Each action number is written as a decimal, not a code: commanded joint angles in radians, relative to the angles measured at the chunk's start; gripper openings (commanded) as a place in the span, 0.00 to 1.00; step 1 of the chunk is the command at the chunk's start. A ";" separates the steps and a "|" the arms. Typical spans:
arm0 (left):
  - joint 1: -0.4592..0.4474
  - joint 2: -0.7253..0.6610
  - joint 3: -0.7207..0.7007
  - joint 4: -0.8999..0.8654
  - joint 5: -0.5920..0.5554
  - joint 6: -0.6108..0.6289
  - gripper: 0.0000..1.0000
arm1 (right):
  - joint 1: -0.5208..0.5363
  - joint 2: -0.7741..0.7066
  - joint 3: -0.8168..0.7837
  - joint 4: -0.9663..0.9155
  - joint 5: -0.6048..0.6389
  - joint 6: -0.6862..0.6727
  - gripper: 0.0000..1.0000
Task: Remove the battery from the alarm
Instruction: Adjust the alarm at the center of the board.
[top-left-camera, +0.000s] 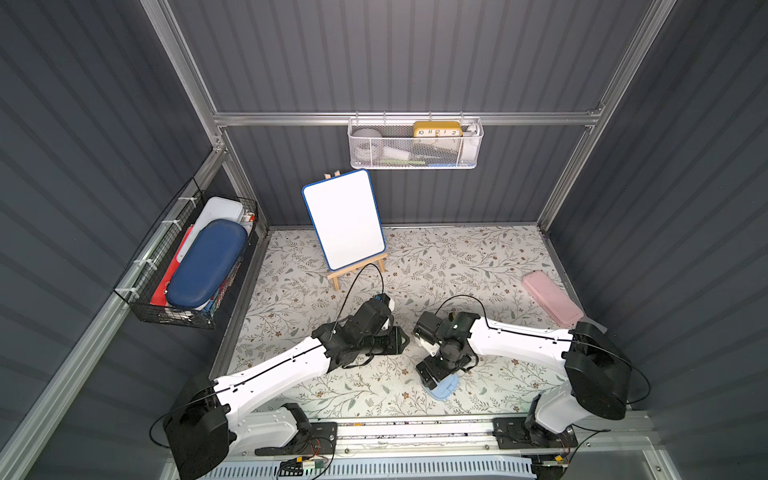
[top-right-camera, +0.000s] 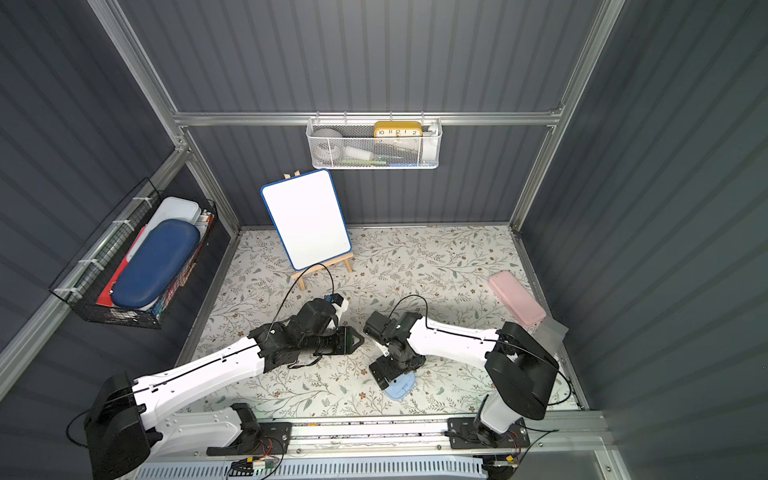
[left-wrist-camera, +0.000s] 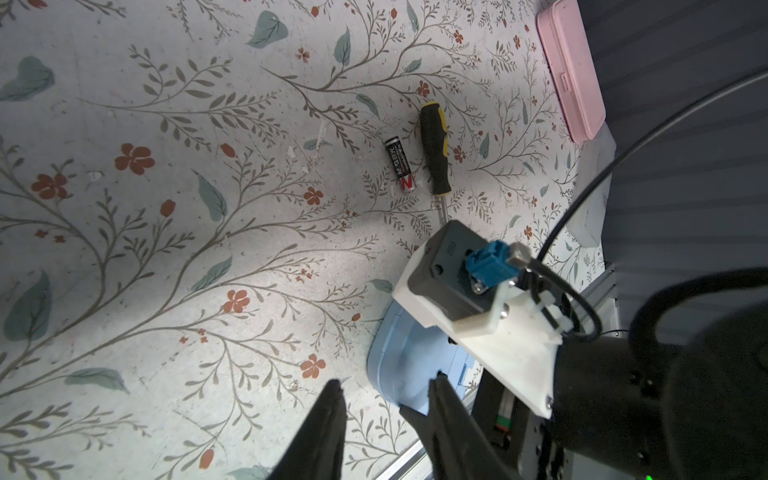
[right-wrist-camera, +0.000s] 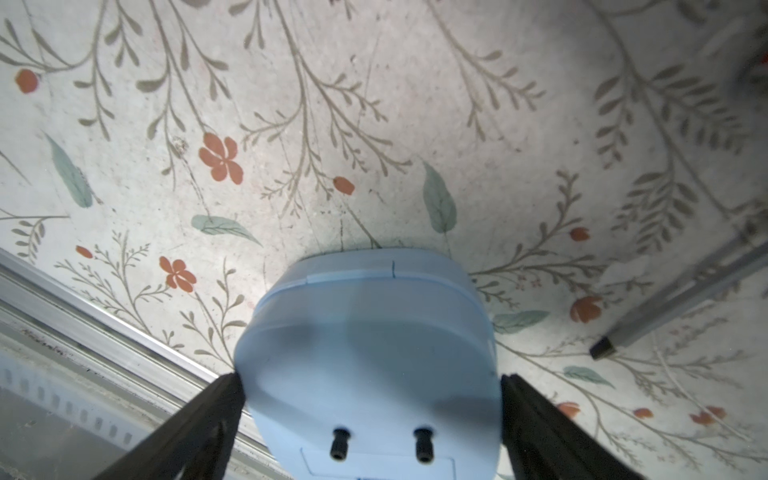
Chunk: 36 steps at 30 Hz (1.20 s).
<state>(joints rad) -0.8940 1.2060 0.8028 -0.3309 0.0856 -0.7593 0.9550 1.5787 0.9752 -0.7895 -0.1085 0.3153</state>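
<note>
1. my right gripper (right-wrist-camera: 370, 382): jaws wide, open around the alarm's (right-wrist-camera: 370, 353) sides, near the table's front edge.
2. my left gripper (left-wrist-camera: 384, 388): part open, empty.
3. battery (left-wrist-camera: 400, 165): on table, beside screwdriver (left-wrist-camera: 435, 149).

Bright overhead light; arm shadows; wrist close-ups blurred.

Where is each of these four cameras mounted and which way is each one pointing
Top views: high above the robot's side, looking down on the floral table; both arms show.
Left wrist: on the left arm, looking across the table at the battery, screwdriver and alarm; its own left gripper shows, empty.
Right wrist: on the right arm, looking down at the alarm; the right gripper jaws flank it.
Shared: every view shows the alarm; the pink case appears in top and left wrist views.
</note>
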 joint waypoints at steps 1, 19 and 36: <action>0.007 -0.015 -0.019 -0.022 0.017 -0.016 0.37 | 0.008 0.001 -0.030 0.011 0.036 0.015 0.99; 0.007 -0.070 -0.023 -0.029 0.006 -0.026 0.40 | 0.014 0.109 0.051 0.028 0.123 0.072 0.98; 0.007 -0.147 -0.034 -0.083 -0.046 -0.061 0.41 | -0.061 0.125 0.182 0.077 0.121 -0.006 0.99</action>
<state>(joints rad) -0.8936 1.0729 0.7895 -0.3855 0.0509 -0.8021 0.8917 1.6939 1.1252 -0.7040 -0.0021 0.3386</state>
